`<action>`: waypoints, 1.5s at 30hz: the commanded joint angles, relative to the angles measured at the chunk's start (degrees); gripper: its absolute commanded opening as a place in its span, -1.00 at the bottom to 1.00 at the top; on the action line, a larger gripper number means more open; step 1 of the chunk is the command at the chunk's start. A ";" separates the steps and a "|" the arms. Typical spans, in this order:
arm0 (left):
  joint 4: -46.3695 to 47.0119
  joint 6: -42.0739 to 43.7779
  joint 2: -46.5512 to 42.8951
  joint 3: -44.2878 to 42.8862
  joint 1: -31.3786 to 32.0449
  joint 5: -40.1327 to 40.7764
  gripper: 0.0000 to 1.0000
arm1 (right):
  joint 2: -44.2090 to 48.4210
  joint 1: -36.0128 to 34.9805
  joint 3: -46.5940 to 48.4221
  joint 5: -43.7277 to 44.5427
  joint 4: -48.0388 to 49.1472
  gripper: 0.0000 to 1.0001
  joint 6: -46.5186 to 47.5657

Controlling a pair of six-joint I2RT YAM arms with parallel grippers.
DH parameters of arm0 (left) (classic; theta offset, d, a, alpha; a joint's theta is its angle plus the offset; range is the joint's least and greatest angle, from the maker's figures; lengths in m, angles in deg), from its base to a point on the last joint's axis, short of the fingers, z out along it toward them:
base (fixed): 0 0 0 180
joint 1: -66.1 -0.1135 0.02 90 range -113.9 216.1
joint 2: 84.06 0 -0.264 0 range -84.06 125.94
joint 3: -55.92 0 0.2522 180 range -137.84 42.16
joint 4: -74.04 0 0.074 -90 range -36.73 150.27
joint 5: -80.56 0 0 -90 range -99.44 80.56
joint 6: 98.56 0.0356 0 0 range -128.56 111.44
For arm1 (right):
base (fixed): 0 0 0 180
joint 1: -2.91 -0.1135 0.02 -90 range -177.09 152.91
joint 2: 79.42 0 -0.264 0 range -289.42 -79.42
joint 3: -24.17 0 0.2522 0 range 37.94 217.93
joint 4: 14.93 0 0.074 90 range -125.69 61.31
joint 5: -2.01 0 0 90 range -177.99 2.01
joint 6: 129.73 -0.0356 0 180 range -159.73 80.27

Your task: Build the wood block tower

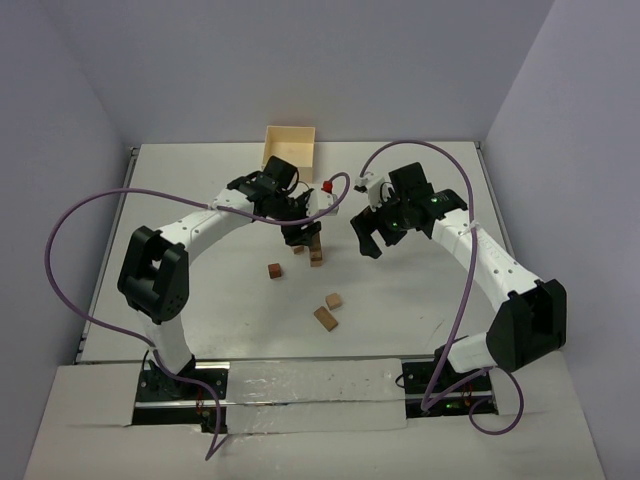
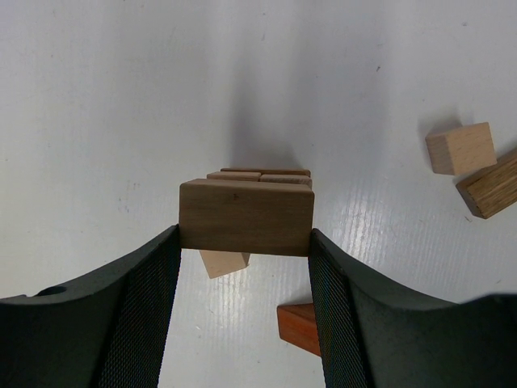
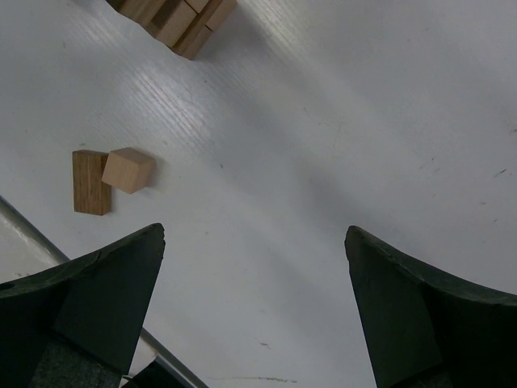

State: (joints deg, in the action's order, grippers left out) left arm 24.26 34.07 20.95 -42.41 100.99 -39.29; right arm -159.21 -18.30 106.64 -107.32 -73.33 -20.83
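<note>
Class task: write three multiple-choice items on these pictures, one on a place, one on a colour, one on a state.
1. Where on the table does the pale box stand? A between the arm bases; B at the far edge; C in the middle.
2. What colour is the brick in the left claw? A blue; B white; C brown.
3. How is the right claw? A open, empty; B shut on a block; C shut on the box.
B, the top view shows it at the back edge; C, the left wrist view shows brown wood; A, its jaws stand apart, nothing between.
</note>
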 commanded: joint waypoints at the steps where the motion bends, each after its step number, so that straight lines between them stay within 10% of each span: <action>1: 2.69 -0.27 -1.48 -1.03 0.61 -0.04 -0.25 | -0.18 0.39 2.91 -0.53 -0.01 0.99 -0.53; 45: 0.69 1.39 0.89 -1.47 0.88 0.06 0.04 | -0.89 0.47 3.01 -1.23 -0.35 0.99 -0.35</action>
State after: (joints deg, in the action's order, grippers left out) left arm 24.46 34.20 21.56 -42.41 101.35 -38.48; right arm -159.53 -18.20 107.04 -107.58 -73.35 -20.83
